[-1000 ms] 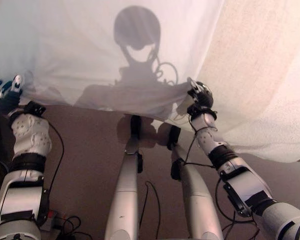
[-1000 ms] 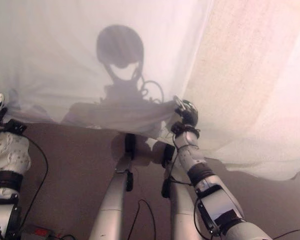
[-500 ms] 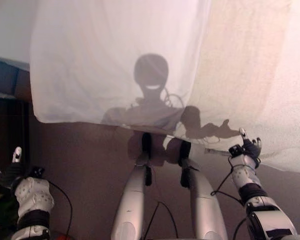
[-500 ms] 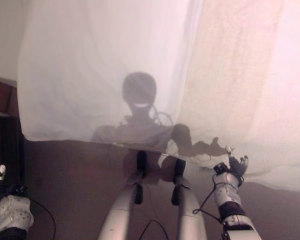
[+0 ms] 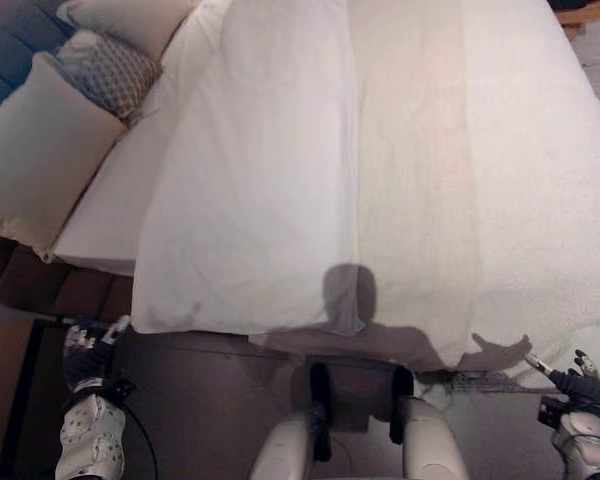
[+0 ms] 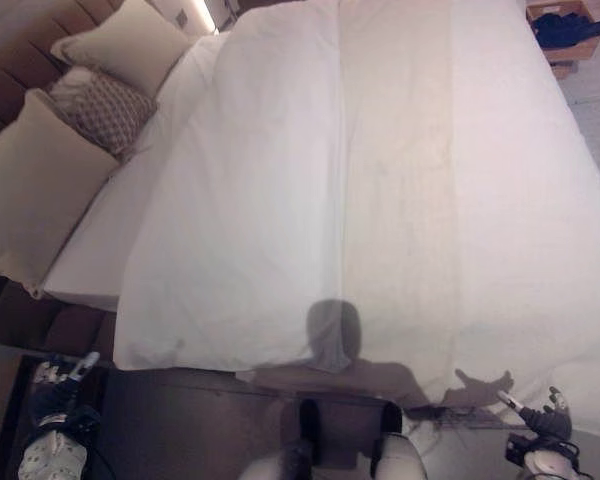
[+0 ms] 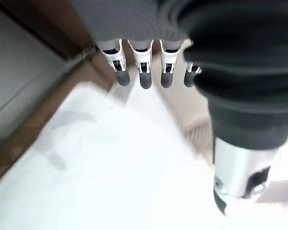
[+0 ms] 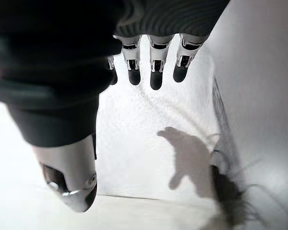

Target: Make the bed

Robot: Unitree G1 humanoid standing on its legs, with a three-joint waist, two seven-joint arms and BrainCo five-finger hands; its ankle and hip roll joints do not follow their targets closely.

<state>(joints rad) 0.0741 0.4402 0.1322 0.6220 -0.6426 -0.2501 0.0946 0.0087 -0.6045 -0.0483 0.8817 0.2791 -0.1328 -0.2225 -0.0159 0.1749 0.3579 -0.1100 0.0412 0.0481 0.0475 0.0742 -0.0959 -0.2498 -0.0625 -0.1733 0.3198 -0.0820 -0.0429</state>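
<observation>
Count: you have one bed (image 6: pixel 80 275), one white duvet (image 6: pixel 250 200), one cream blanket (image 6: pixel 500 200), three pillows and both hands in sight.
Pillows: a large plain cream pillow (image 6: pixel 35 195) at the bed's near head corner, a grey patterned pillow (image 6: pixel 100 108) beside it, another cream pillow (image 6: pixel 135 45) further along the head edge.
Duvet: smooth white cloth, spread flat over the bed's middle, its near edge hanging over the bed's near side; a strip of sheet lies bare between it and the pillows.
Blanket: nubbly cream fabric, covering the foot half of the bed.
Left hand (image 5: pixel 88 345): released, fingers straight, holding nothing, below the duvet's near corner.
Right hand (image 5: pixel 578 382): released, fingers straight, empty, just off the blanket's near edge.
Background: a wooden crate (image 6: pixel 570 35) holding dark cloth, past the bed's far foot corner.
</observation>
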